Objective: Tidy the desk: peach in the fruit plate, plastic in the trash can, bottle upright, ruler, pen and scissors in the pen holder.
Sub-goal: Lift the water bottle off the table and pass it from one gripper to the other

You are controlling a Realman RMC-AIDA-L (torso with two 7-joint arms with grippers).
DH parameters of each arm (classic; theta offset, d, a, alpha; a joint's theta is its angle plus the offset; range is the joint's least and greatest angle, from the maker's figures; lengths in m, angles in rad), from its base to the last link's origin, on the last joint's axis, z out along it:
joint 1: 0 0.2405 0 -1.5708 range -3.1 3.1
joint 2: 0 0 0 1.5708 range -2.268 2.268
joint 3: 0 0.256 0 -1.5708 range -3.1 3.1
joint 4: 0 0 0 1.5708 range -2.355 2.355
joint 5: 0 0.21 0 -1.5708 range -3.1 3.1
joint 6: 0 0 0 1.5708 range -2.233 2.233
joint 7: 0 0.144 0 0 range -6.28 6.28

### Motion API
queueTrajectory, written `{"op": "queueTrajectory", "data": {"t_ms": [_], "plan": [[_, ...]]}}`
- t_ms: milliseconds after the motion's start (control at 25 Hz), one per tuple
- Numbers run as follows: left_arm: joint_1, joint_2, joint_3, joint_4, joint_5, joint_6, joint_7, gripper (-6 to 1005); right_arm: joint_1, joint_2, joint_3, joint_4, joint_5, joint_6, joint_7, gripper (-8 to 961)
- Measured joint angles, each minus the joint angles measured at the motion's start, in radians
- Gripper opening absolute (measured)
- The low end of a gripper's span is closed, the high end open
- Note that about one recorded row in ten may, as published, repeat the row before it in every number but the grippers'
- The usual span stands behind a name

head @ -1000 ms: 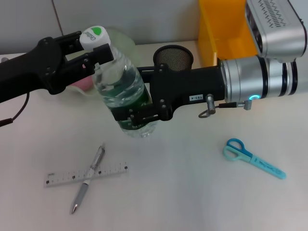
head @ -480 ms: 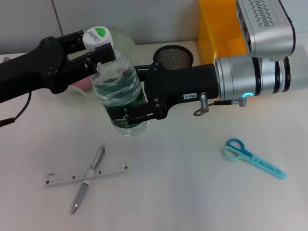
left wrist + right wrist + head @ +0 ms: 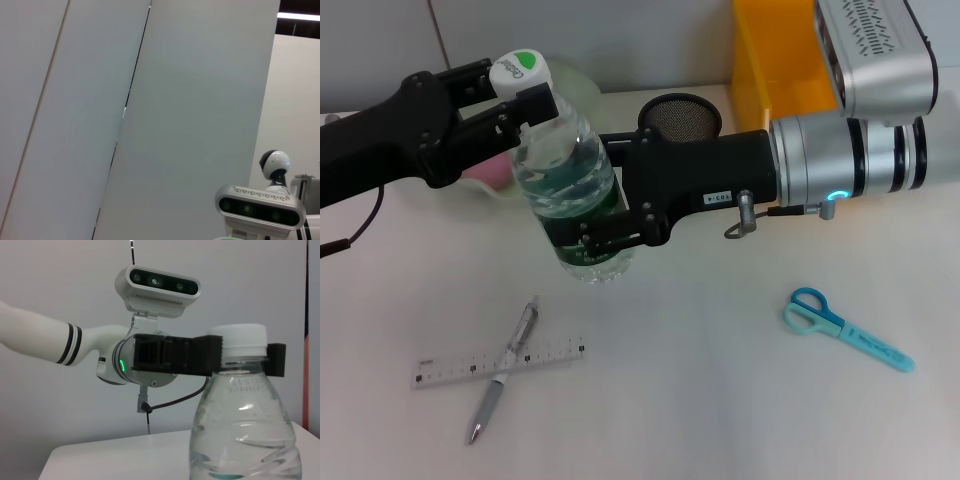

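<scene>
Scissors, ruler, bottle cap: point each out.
scissors (image 3: 842, 329), head view, blades next to the handle loops.
ruler (image 3: 560, 352), head view, right end of the strip.
bottle cap (image 3: 518, 74), head view, top face.

A yellow bin (image 3: 775, 75) stands at the white table's (image 3: 700, 400) far edge.

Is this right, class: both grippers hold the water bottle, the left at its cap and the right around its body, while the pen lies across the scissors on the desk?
One detail is wrong. In the head view the pen lies across the ruler, not the scissors, which lie apart. The rest holds: the left gripper grips the cap and the right gripper the body of the water bottle.
</scene>
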Motion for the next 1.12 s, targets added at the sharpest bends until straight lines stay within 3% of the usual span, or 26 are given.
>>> {"op": "queueTrajectory", "data": {"t_ms": [1120], "plan": [[0.008,0.008,0.001,0.000,0.000,-0.011,0.001,443,-0.035,0.000,-0.025,-0.047,0.030,-0.003,0.011,762]]}}
